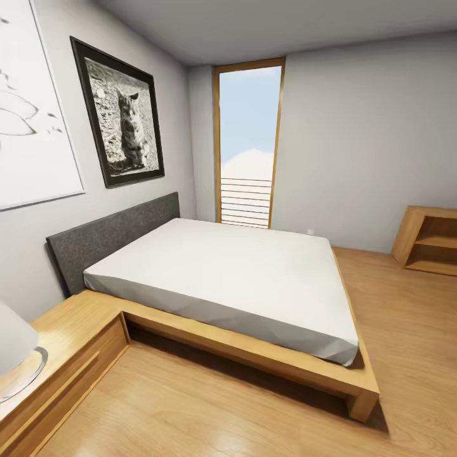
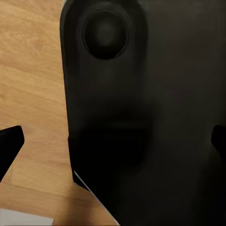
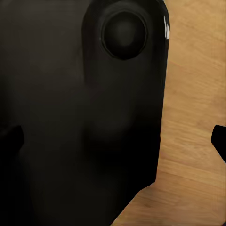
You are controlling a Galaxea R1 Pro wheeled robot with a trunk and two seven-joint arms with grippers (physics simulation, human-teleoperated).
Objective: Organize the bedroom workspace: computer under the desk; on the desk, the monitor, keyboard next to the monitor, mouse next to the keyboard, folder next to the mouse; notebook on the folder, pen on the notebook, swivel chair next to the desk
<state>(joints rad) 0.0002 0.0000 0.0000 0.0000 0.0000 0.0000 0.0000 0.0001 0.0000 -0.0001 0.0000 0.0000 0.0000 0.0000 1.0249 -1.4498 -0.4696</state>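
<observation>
The head view looks into a bedroom with a large bed (image 1: 228, 279), its white mattress on a light wood frame. My left gripper (image 2: 113, 141) hangs open, one dark fingertip (image 2: 10, 143) at each side of its wrist view, over a black part of my own body and wood floor. My right gripper (image 3: 114, 139) is open too, fingertips (image 3: 219, 140) wide apart, over the same black body and floor. Nothing sits between either pair of fingers.
A low wood nightstand (image 1: 70, 336) with a white lamp (image 1: 13, 349) stands at the near left. A light wood open cabinet (image 1: 431, 238) is against the far right wall. Wood floor (image 1: 406, 330) runs along the bed's right side towards a tall window (image 1: 247, 146).
</observation>
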